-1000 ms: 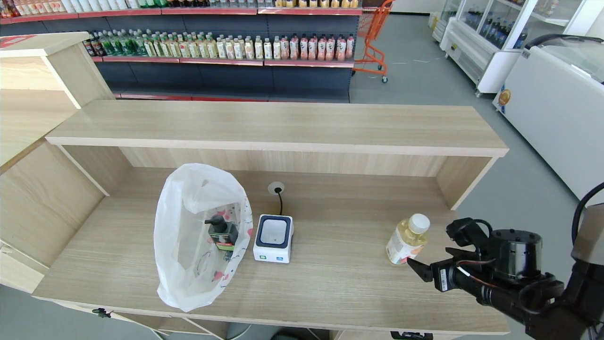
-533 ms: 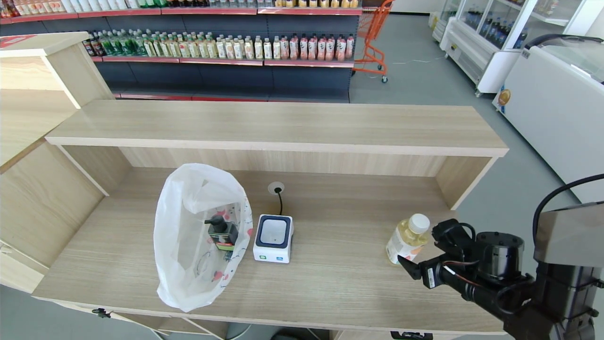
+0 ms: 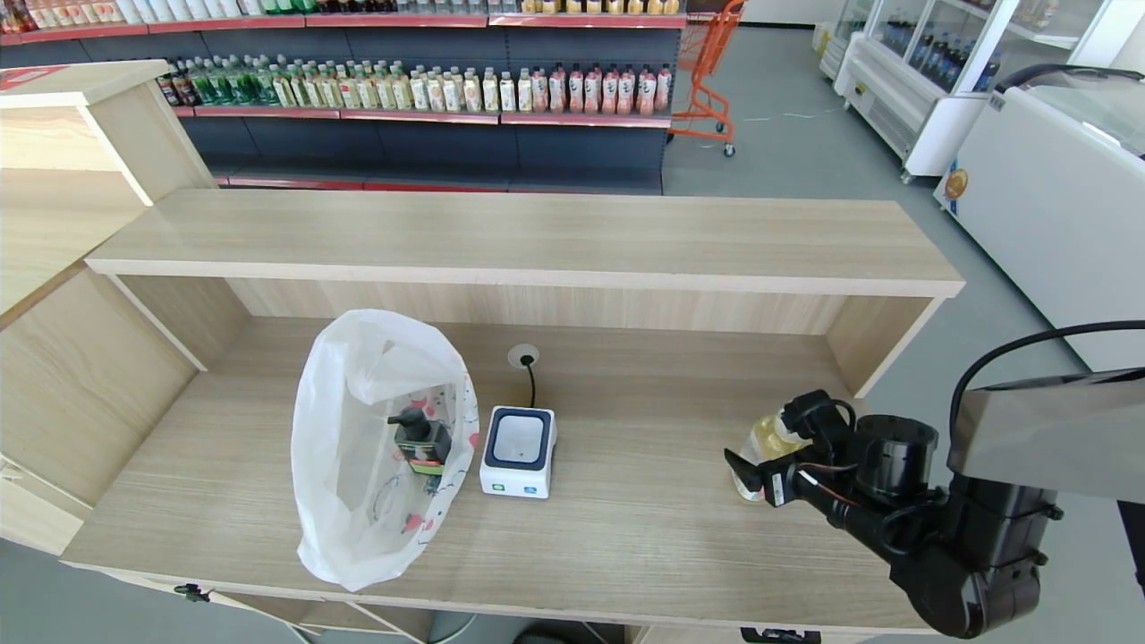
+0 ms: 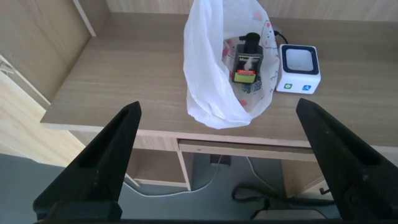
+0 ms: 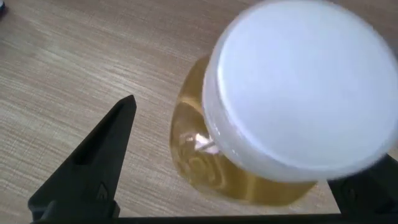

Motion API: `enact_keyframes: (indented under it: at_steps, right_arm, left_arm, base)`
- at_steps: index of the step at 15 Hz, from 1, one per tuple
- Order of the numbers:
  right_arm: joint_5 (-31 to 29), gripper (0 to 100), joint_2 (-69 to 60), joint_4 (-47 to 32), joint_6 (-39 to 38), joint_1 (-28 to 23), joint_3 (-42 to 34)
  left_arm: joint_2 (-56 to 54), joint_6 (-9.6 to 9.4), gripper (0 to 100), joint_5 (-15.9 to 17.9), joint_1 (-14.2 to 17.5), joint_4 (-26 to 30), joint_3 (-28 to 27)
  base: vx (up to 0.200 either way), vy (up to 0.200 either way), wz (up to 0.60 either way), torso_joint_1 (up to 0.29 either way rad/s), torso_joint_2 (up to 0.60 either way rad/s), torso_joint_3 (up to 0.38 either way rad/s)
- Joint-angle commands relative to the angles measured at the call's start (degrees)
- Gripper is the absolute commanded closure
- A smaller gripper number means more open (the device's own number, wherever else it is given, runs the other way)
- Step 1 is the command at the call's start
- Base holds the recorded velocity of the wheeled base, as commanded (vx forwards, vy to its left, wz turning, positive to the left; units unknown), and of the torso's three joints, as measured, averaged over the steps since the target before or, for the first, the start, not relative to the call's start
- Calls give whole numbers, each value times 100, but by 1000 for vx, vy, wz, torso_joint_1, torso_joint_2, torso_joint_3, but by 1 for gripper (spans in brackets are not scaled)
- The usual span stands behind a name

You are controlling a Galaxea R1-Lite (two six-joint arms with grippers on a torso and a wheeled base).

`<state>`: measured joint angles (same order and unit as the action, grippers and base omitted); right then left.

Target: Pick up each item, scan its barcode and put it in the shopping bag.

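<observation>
The scanner (image 3: pixel 518 452) sits on the wooden counter (image 3: pixel 626 537), its dark window facing up, with a black cable (image 3: pixel 530 380) running from its back to a round hole in the counter just behind it. The bottle (image 3: pixel 759 447), the item not yet bagged, stands upright well to the right of the scanner, near the counter's right end; it holds pale yellow liquid under a white cap. The right gripper (image 3: pixel 769 434) is at the bottle, its fingers spread with one on each side. In the right wrist view the bottle (image 5: pixel 292 124) is seen from above inside the right gripper (image 5: pixel 249 143), and the finger on the scanner's side (image 5: pixel 93 168) stands apart from the bottle wall, so nothing is grasped; the other finger is mostly hidden by the cap. Just beside the scanner on its left stands the white bag (image 3: pixel 358 501), mouth open, with a dark pump bottle (image 3: pixel 420 443) upright inside it. The left wrist view looks down on the bag (image 4: pixel 211 93), the pump bottle (image 4: pixel 249 62) and the scanner (image 4: pixel 300 68) from the counter's near edge; the left gripper (image 4: pixel 219 107) hangs there with fingers wide apart and holds nothing.
</observation>
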<state>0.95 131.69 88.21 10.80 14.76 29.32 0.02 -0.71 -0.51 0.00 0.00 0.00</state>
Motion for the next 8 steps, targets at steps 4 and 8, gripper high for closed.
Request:
enact_keyframes:
  at_steps: [4, 8]
  right_arm:
    - [2, 0, 436, -32, 1, 150, 619]
    - [2, 0, 612, -23, 1, 176, 865]
  left_arm:
    - [-2, 0, 0, -2, 0, 0, 0]
    - [-2, 0, 0, -2, 0, 0, 0]
  base:
    - [0, 0, 0, 0, 0, 0]
    - [0, 0, 0, 0, 0, 0]
